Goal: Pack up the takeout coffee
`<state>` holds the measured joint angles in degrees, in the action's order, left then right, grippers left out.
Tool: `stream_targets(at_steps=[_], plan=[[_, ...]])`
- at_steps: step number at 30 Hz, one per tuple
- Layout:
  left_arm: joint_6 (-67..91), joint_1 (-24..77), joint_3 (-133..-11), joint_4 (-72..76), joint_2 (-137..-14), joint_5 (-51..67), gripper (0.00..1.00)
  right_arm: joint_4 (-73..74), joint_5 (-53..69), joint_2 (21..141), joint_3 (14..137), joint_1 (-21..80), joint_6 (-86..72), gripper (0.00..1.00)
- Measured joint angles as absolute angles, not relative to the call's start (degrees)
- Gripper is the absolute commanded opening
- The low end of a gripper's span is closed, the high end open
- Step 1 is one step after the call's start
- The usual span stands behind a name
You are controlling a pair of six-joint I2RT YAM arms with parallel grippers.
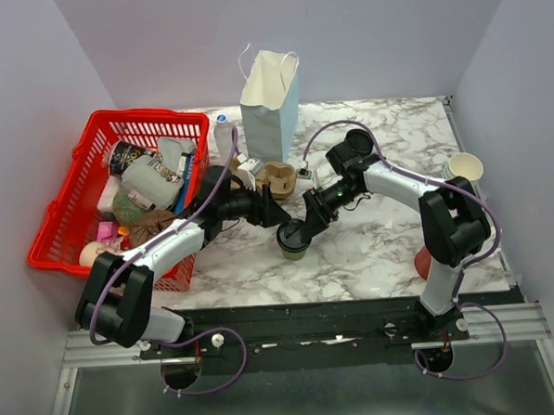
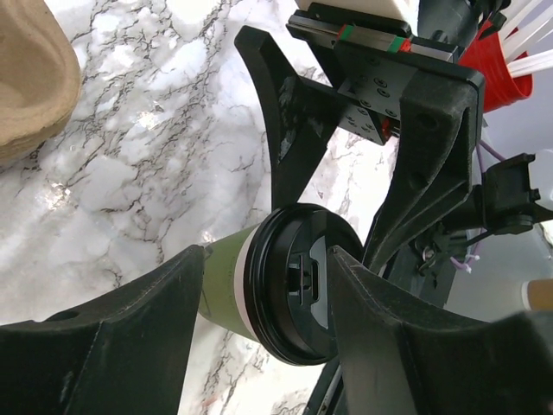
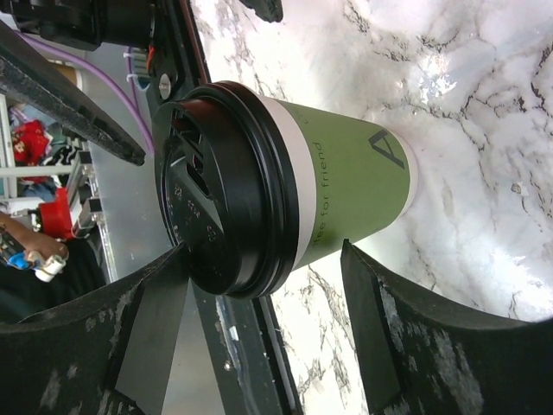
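Top external: on the table (image 1: pixel 381 248), before the bag (image 1: pixel 270 106), the cup (image 1: pixel 294 246) stands upright. Left gripper (image 1: pixel 276 215) and right gripper (image 1: pixel 306 223) flank it, both spread. Best to clamp squarely below the lid (image 3: pixel 216 190), gently.

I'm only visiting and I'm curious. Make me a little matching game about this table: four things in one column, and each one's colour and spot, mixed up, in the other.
Things:
1. basket
2. paper bag
3. takeout coffee
4. cup carrier

Descriptions:
A. brown cardboard, just in front of the bag
B. red, on the left side of the table, full of odds and ends
C. olive green with a black lid, near the middle
D. white, standing open at the far edge

Pairs: 1-B, 2-D, 3-C, 4-A
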<state>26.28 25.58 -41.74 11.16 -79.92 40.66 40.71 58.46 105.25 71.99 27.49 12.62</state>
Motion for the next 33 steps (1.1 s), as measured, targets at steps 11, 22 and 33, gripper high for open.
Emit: stream_targets(at_steps=[11, 22, 33], plan=[[19.62, 25.69, -41.82, 9.23, -78.39, 39.99, 0.69, 40.75, 58.48, 105.75, 71.99, 27.49, 10.48, 0.75], [13.39, 26.92, -41.04, -1.74, -71.72, 34.35, 0.68, 40.82, 58.63, 106.3, 72.62, 27.49, 10.02, 0.75], [16.86, 27.11, -41.21, -2.44, -73.28, 32.73, 0.64, 41.69, 58.98, 107.31, 73.58, 27.57, 10.11, 0.74]])
